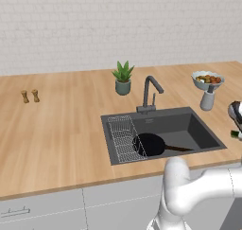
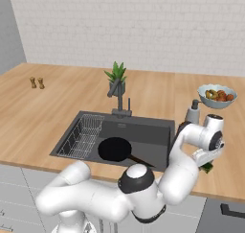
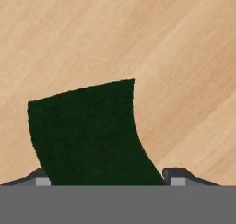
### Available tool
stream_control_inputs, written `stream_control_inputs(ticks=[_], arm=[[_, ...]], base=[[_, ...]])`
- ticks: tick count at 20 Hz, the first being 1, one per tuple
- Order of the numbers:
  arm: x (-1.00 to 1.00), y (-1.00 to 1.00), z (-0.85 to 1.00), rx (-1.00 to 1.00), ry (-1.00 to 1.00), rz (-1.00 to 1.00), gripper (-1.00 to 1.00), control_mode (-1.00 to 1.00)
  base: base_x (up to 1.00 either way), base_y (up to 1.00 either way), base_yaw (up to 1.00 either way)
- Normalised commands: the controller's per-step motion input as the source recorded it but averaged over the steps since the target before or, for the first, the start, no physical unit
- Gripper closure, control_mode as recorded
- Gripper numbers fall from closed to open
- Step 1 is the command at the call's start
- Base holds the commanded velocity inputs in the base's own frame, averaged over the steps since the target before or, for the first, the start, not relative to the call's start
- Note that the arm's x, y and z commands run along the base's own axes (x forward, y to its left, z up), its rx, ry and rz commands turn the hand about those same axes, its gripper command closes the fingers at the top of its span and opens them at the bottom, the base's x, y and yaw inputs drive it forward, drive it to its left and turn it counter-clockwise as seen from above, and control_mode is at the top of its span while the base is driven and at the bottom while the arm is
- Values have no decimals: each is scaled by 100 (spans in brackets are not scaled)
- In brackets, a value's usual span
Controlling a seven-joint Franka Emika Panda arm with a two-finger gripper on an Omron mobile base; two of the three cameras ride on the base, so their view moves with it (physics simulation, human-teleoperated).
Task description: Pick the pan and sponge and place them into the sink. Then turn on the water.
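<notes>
Sponge (image 3: 90, 135) is on the wooden counter (image 1: 56, 129), right of the sink (image 1: 198, 129), near the front edge; dark green face up. The hand view looks straight down on it, with 1 fingertip (image 3: 42, 179) at its left side and the other at its right. The gripper (image 3: 107, 181) straddles it, jaws wide, about sponge width; I cannot tell whether the pads touch it yet. In the right base view the gripper (image 2: 206, 161) points down over a green bit (image 2: 207, 168) at the counter edge.

Pan (image 1: 150, 144) already lies in the sink, next to the wire rack (image 1: 122, 138), handle pointing right. The faucet (image 1: 150, 89) shows no stream, so the water looks off.

Handling, my guess: the sponge is light, soft and compressible, not fragile and not slippery. It will squash under a pinch, so grip across the 2 long sides at mid-length and low on the block. A corner grip would probably let it twist.

No brands, labels or readable writing anywhere. Also on the counter: potted plant (image 1: 123, 77), fruit bowl (image 1: 208, 78), soap dispenser (image 1: 207, 99), 2 small shakers (image 1: 30, 96).
</notes>
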Motion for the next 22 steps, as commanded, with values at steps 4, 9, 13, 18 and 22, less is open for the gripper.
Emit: stream_control_inputs(ticks=[4, 9, 13, 18, 22], arm=[[-36, 11, -66, 15, 0, 9, 100, -100], [-5, 69, -25, 7, 0, 13, 100, -100], [0, 100, 1, 0, 0, 7, 100, -100], [0, 100, 27, 0, -11, 0, 100, -100], [0, 100, 39, 0, -39, -10, 100, -100]], base=[[0, 0, 0], [0, 0, 0], [0, 0, 0], [0, 0, 0], [0, 0, 0]])
